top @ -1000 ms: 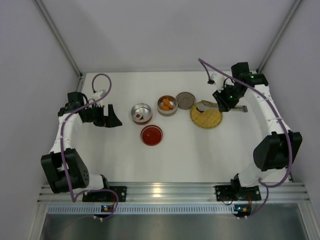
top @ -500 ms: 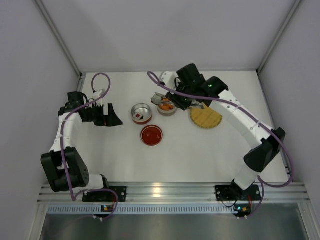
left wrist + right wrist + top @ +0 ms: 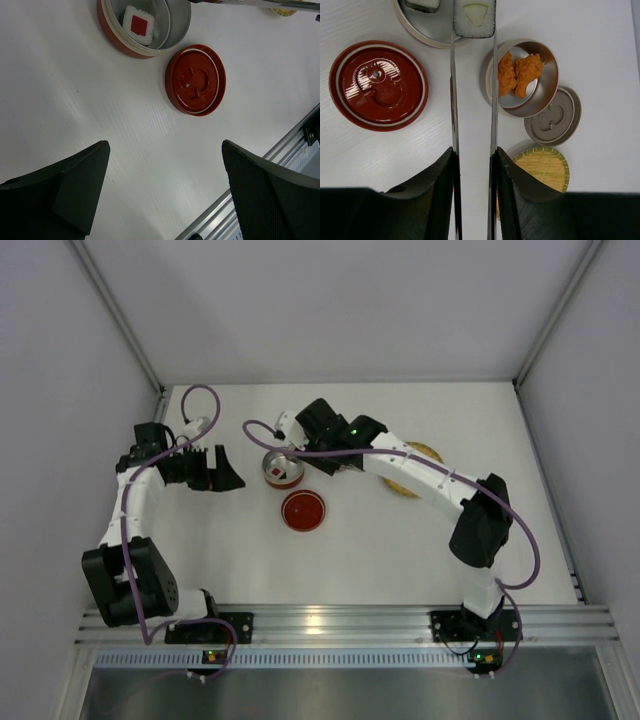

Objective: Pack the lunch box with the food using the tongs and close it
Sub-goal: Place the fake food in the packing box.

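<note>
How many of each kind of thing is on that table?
Sushi rolls: 2
Orange chunks: 2
Round tins: 2
Lids: 2
Woven plate: 1
Tongs: 1
Total: 10

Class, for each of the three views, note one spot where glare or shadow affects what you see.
Top external view: glare spot on the aluminium rail. Left wrist view: the left end effector is shadowed near-black. Right wrist view: white highlights streak the red lid; the tongs are sharp.
</note>
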### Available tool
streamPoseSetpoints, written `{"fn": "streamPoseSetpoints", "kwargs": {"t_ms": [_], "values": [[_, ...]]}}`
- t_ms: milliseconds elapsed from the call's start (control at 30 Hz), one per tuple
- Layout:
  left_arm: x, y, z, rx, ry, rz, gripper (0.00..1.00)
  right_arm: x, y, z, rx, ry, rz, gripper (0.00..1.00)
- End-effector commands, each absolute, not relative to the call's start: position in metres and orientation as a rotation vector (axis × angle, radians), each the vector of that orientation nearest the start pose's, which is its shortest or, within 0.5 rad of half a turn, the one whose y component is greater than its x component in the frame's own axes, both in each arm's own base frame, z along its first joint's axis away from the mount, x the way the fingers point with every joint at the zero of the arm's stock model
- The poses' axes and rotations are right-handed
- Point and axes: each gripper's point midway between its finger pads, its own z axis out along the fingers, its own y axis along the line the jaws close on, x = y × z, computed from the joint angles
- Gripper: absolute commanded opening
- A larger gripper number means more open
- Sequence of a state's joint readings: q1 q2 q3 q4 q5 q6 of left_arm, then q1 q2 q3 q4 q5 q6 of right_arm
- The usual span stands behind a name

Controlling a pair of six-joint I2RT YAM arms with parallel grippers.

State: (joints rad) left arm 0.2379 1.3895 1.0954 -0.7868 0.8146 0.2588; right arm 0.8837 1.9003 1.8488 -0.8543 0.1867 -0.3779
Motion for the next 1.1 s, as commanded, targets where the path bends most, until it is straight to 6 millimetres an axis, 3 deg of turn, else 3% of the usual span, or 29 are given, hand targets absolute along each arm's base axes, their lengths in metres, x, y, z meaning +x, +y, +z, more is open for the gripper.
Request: {"fn": "streamPoseSetpoints", "kwargs": {"t_ms": [0,433,1067], "values": [[0.313,-0.051,0.179,0.302,2.259,-0.820,0.98,0.357,0.360,0.240,-1.230,1.897,-0.008,0.30],[0.320,-0.048,0.178,0.270,2.248,-0.801,0.98,0.352,0.387,0.217,-1.298,1.893,0.000,0.30],[0.322,-0.035,0.176,0.220,2.237,-0.792,0.98,0.351,0.390,0.189,-1.299,1.931,-0.091,0.30]]}}
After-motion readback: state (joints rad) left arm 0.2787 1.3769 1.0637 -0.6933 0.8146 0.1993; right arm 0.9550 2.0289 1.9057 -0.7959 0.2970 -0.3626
